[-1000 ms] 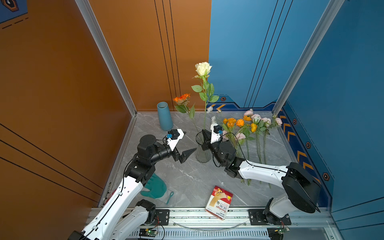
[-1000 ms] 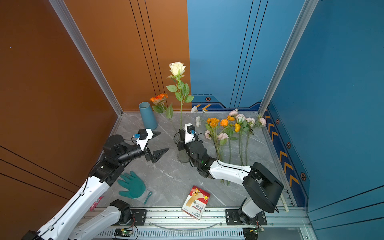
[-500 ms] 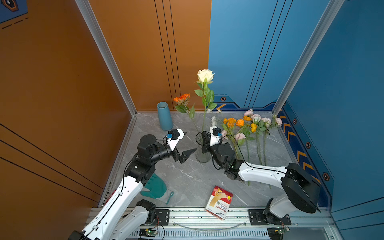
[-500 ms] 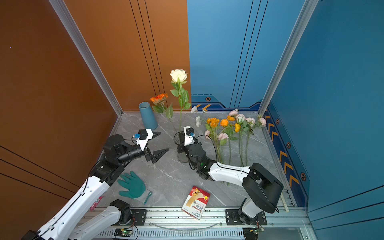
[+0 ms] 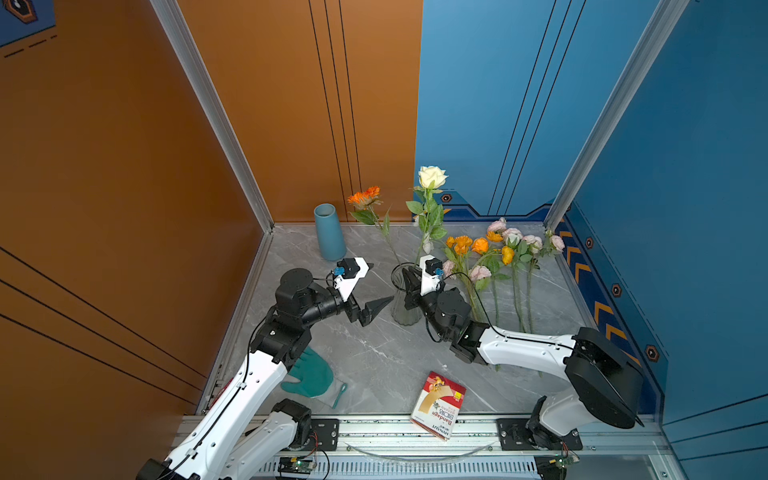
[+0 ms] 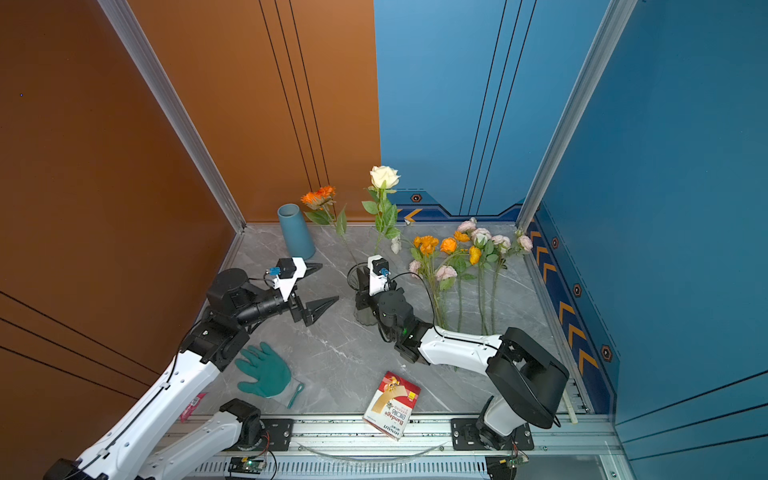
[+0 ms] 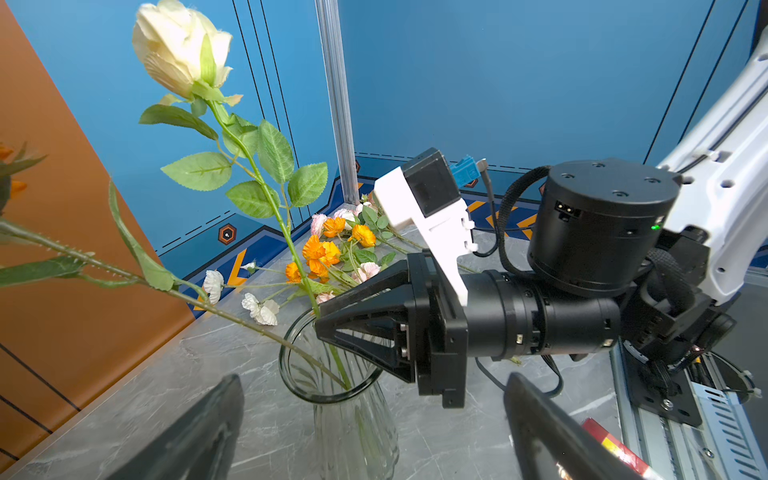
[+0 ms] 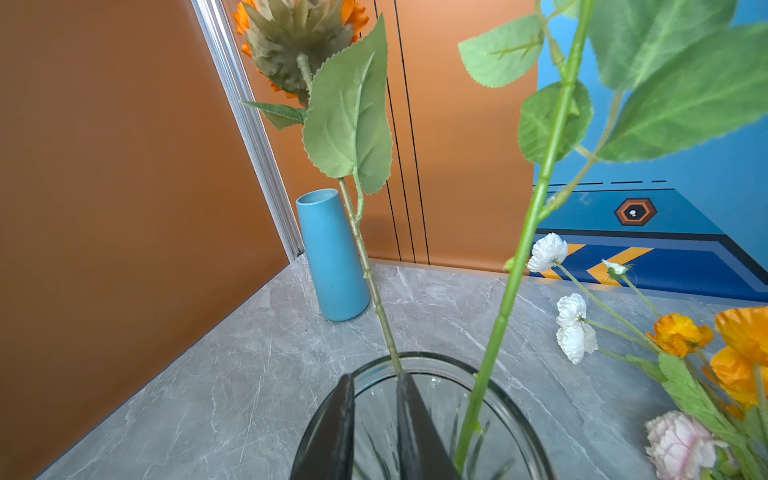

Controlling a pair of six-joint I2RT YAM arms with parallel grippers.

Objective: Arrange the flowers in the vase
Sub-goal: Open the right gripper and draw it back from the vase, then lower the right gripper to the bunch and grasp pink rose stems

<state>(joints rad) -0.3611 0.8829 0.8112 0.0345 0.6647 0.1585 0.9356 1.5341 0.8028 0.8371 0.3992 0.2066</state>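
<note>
Rose [image 5: 432,178] lower in vase [image 5: 401,314] than before, right jaws now slightly parted, stem [image 8: 517,266] seemingly loose beside them in right wrist view, left jaws wide open.

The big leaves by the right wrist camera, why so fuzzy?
Right wrist view: the leaves are close to the lens, out of focus, like the right hand's fingers. Left wrist view: the left hand's fingers blur; the cream rose is sharp.
</note>
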